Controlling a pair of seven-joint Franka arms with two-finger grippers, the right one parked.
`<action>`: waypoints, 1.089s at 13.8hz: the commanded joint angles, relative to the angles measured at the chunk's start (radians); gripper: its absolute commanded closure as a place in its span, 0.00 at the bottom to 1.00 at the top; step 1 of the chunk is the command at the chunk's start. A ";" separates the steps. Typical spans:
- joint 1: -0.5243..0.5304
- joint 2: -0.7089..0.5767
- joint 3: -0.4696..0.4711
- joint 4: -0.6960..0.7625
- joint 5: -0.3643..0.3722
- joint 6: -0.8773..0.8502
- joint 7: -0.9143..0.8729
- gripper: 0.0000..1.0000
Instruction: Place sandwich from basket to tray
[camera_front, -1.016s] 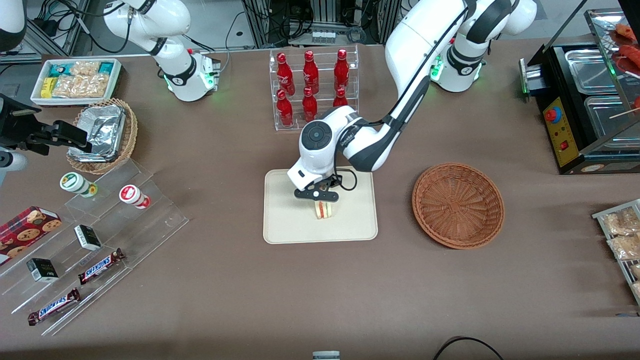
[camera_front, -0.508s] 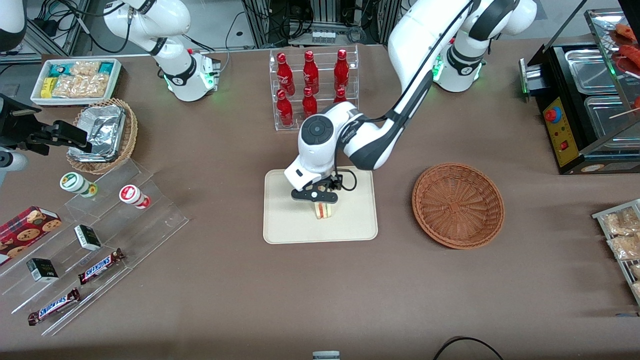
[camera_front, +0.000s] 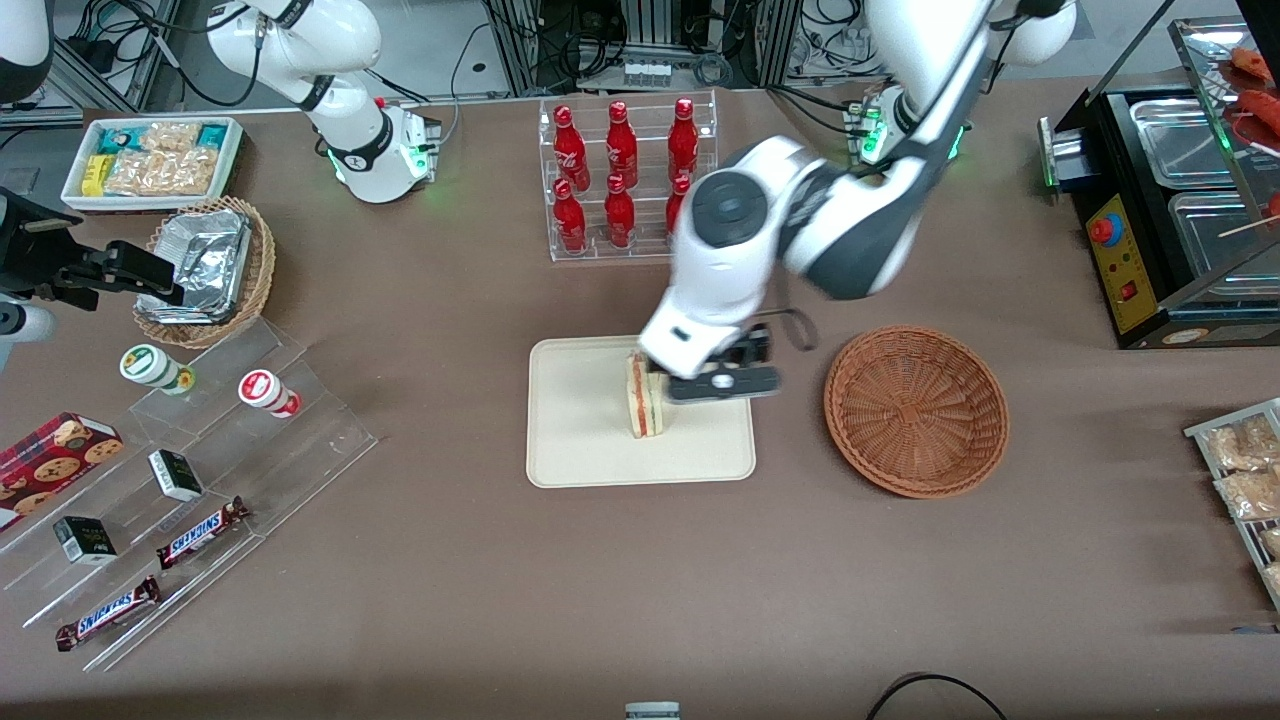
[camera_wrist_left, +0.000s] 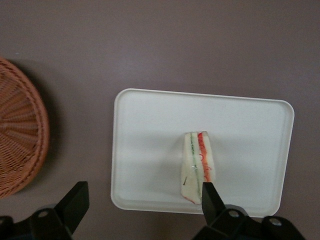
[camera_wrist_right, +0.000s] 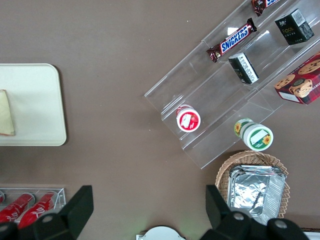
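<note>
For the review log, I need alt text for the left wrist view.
The sandwich lies on the cream tray, released, with the open gripper raised above the tray's edge. The empty wicker basket sits beside the tray on the brown table.

One sandwich (camera_front: 645, 398), one tray (camera_front: 585, 440), one reddish-brown basket (camera_front: 916, 410). One gripper (camera_wrist_left: 142, 200), fingers spread wide above the tray. Six red bottles (camera_front: 620, 165) racked. Two Snickers bars (camera_front: 200, 532). One tan basket (camera_front: 255, 275) with foil containers.

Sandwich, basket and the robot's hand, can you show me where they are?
sandwich (camera_wrist_left: 196, 167), left wrist view, on its striped cut edge.
basket (camera_front: 916, 410), front view, on its woven bottom.
hand (camera_front: 722, 383), front view, open above the tray's edge, between its fingertips.
</note>
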 joint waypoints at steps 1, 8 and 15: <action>0.097 -0.148 -0.006 -0.114 -0.011 -0.045 -0.009 0.01; 0.350 -0.368 -0.006 -0.212 -0.014 -0.230 0.281 0.01; 0.542 -0.503 -0.004 -0.292 -0.077 -0.281 0.612 0.01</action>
